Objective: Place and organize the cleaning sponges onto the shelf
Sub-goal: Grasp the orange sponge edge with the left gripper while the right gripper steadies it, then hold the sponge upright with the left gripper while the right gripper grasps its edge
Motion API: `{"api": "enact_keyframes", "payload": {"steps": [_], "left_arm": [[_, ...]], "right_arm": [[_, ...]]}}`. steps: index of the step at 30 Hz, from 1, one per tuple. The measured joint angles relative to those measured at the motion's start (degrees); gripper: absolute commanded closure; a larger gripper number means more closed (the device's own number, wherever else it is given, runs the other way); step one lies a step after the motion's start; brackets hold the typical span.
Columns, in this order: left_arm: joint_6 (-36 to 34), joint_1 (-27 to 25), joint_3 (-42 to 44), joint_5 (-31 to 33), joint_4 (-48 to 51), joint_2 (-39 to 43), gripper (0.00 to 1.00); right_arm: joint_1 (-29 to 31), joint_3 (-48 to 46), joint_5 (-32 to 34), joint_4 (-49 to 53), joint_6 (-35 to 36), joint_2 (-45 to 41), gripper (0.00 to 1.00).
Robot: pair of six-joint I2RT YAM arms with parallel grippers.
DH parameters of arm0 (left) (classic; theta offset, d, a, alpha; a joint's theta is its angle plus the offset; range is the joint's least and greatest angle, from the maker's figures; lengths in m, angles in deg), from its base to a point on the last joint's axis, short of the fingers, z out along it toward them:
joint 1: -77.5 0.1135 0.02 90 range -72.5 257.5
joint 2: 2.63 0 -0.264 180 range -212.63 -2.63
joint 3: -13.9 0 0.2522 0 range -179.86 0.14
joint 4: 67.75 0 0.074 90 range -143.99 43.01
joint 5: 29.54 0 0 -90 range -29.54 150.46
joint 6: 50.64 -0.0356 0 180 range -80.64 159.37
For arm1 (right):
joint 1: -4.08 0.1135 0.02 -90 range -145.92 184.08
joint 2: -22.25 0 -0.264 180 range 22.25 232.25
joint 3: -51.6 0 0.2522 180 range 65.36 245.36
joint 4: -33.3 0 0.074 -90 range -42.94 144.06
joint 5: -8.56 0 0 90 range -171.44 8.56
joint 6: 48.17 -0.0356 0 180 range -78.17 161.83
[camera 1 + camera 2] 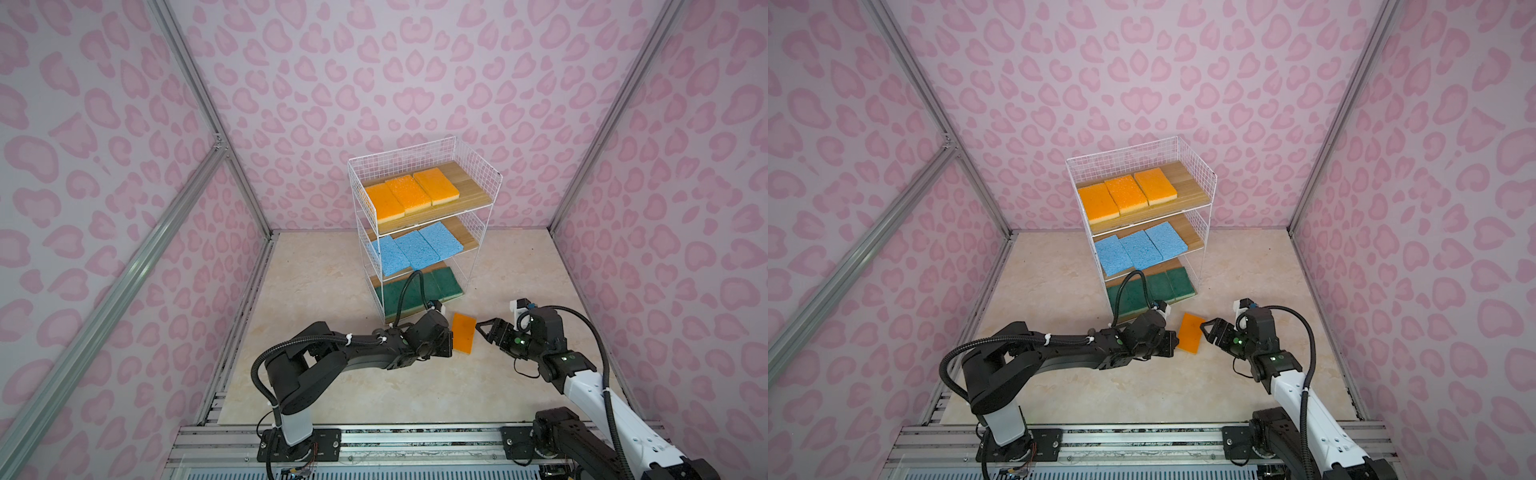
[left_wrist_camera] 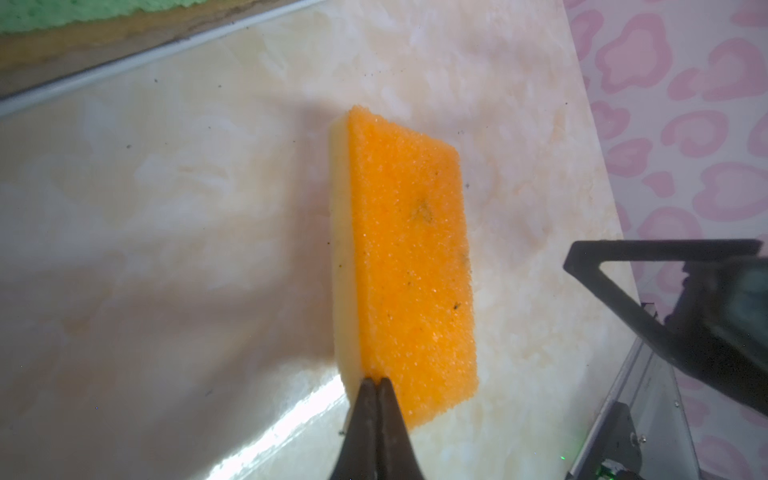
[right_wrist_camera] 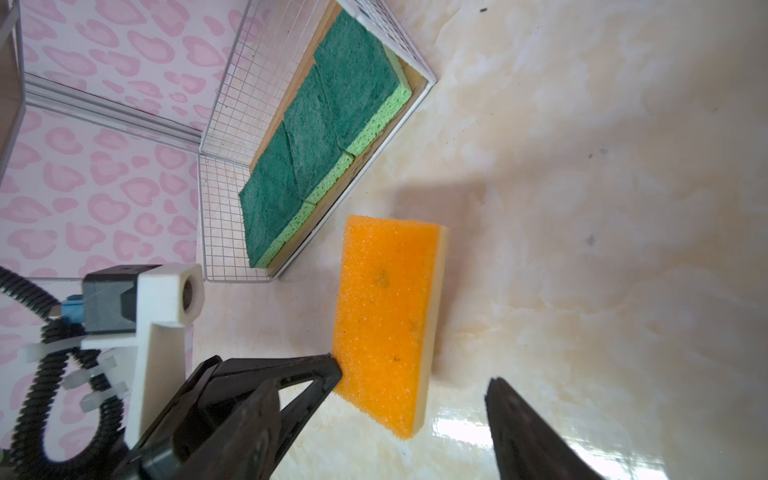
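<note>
An orange-topped sponge (image 1: pixel 464 332) (image 1: pixel 1191 332) with a yellow base is tilted up just off the floor in front of the shelf (image 1: pixel 415 153). My left gripper (image 1: pixel 453 337) (image 2: pixel 374 382) is shut on its near edge, the tips pinched together. My right gripper (image 1: pixel 482 329) (image 3: pixel 382 386) is open just to the sponge's right and holds nothing; the sponge (image 3: pixel 382 316) lies ahead between its fingers. Three orange sponges (image 1: pixel 411 193) lie on the top board, three blue sponges (image 1: pixel 415 249) on the middle one, and green sponges (image 1: pixel 440 282) (image 3: pixel 316 145) on the bottom one.
The left arm's cable (image 1: pixel 409 291) loops up in front of the shelf's bottom tier. Pink-patterned walls (image 1: pixel 124 208) close in three sides. A metal rail (image 1: pixel 374 440) carrying both arm bases runs along the front edge.
</note>
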State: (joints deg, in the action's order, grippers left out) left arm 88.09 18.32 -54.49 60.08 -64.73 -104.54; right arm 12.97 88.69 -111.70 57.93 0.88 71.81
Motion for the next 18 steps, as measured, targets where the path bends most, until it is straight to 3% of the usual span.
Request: {"api": "enact_keyframes", "payload": {"steps": [3, 6, 9, 18], "left_arm": [[2.56, -0.39, 1.88, 1.62, -0.07, 2.84, 0.96], [5.25, -0.52, 3.87, 3.19, -0.15, 5.79, 0.96], [8.07, -0.57, 6.45, 5.14, -0.50, 9.42, 0.96], [14.01, -1.20, 10.47, 10.03, -0.59, 17.44, 0.96]], "right_arm": [[0.22, -0.31, -0.24, 0.39, 0.20, -0.90, 0.24], [0.74, -0.92, -0.83, 0.87, 0.22, -2.80, 0.35], [2.67, -1.62, -1.42, 0.76, 0.15, -4.94, 0.41], [13.53, -1.31, -2.73, -3.39, -2.23, -3.28, 0.35]]}}
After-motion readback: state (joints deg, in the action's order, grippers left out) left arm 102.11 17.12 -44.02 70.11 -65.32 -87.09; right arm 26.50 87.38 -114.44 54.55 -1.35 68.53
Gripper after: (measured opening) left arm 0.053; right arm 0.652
